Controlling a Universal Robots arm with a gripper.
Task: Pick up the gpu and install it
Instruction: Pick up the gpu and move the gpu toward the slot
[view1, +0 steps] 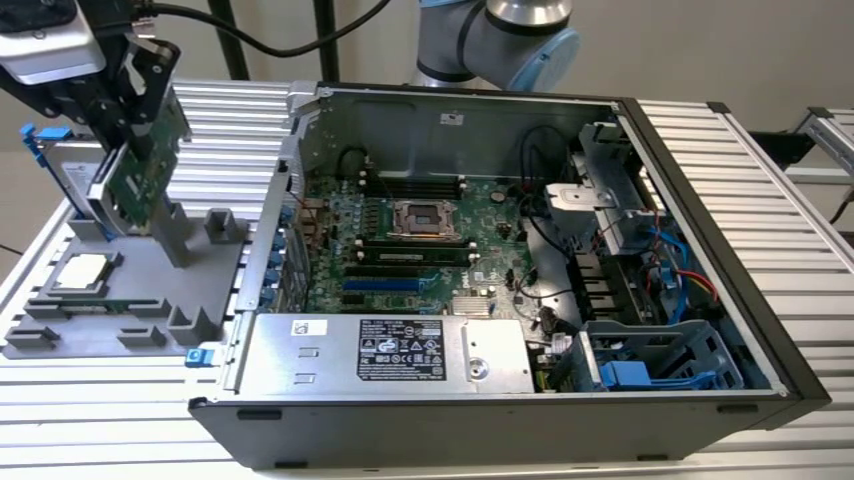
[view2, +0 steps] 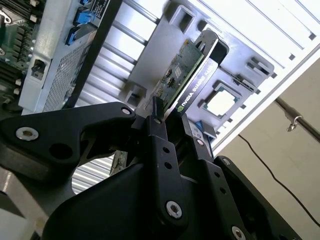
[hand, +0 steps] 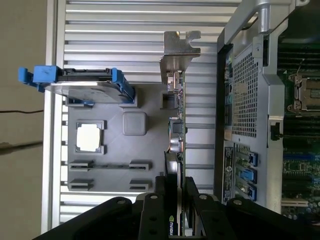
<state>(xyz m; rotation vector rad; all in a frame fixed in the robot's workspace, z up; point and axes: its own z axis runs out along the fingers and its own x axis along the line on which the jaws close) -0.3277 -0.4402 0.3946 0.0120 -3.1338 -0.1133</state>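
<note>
The gripper (view2: 171, 114) has its two black fingers (view2: 159, 145) closed on the gpu (view2: 184, 70), pinching the thin card from both faces near the middle of its length. In the second wrist view the green circuit board is on one face and the black shroud on the other. In the first wrist view the card (hand: 176, 127) is seen by its edge, and its silver end bracket (hand: 177, 55) is well away from the fingers.

In the exterior view the gripper (view1: 127, 130) holds the gpu (view1: 144, 175) almost upright over the grey parts holder (view1: 200, 285), at the exterior view's left. I cannot tell if the lower edge of the card touches the holder.

On the holder, the small square CPU chip (hand: 90, 136) lies flat in its pocket, near the card. The silver hard drive (hand: 80, 86) with blue clips stands on its edge just beside it.

At the exterior view's right of the holder lies the open computer case (view1: 454, 125). Its green motherboard (view1: 414, 240) faces up, and the silver power supply (view1: 387, 350) is at the near side. The arm's base (view1: 501, 35) stands behind the case.
</note>
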